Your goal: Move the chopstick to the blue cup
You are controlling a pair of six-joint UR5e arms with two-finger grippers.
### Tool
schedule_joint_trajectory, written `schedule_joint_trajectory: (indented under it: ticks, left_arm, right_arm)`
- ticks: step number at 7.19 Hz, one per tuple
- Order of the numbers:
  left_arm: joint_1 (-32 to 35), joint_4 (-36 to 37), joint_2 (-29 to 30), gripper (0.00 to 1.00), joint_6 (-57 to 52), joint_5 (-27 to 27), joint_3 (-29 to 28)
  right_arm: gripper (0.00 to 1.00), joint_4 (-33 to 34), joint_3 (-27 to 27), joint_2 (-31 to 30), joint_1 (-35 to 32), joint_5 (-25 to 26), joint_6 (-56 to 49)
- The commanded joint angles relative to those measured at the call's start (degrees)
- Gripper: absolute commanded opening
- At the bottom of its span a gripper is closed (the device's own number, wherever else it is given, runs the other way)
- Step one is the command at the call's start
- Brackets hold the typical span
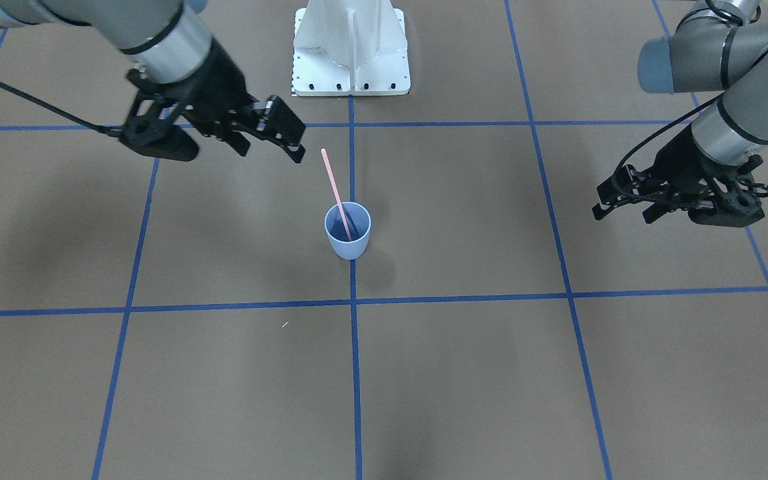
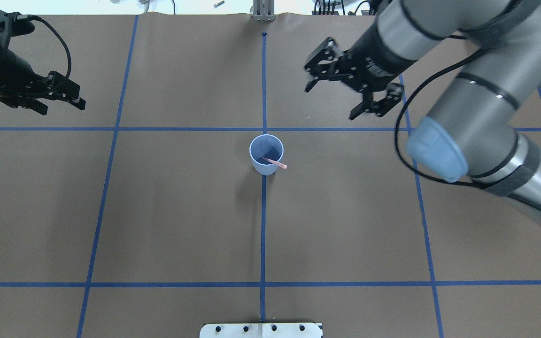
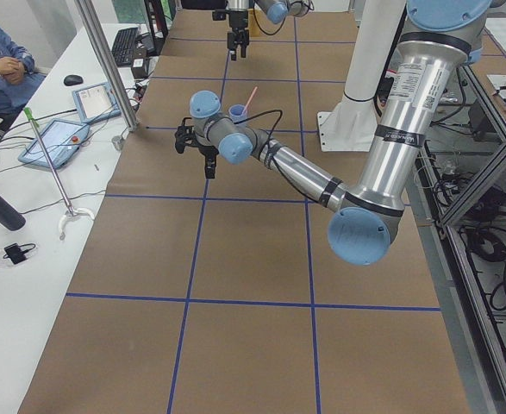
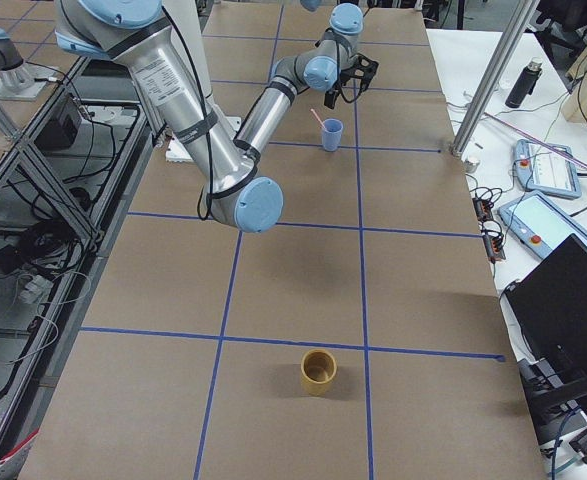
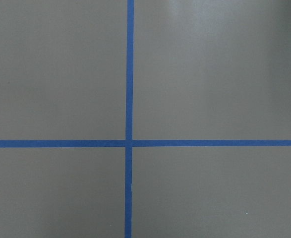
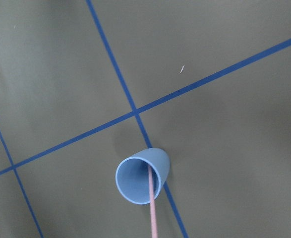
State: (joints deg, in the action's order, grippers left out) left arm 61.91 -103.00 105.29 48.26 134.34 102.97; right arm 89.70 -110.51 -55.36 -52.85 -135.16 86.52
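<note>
The blue cup (image 1: 351,248) stands upright near the middle of the bench (image 1: 464,373), on the blue tape line (image 1: 355,373) that runs from the robot's edge to the far edge. The chopstick (image 1: 334,187) stands inside it. Its lower end rests in the bottom of the cup, and its upper part leans over the rim, tilted toward the robot's edge and slightly to the robot's right.

The right claw (image 2: 330,103) hangs above the bench on the right-hand side of the cup. Its fingers are spread wide with nothing between them, and it is clear of both the chopstick and the cup. Its wrist view looks down into the cup, with the stick rising toward the camera.

The left claw (image 2: 64,108) hovers toward the bench's left end, well apart from the cup, fingers parted and empty. Its wrist view shows only brown bench and crossing tape.

A tan cup (image 4: 319,372) stands upright near the bench's right end.
</note>
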Motion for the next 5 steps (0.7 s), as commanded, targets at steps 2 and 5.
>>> schedule_joint_trajectory:
  ticks: [2,5]
  left_arm:
    - [3.99,-0.09,-5.34,0.98,-8.76,0.14,1.17]
    - [10.39,0.0,-9.74,0.98,-21.21,0.05,1.09]
  right_arm:
    - [1.0,-0.13,-3.31,-15.95,-11.98,-3.01,-19.02]
    - [1.0,-0.49,-0.25,-30.65,-25.75,-3.09,-55.28]
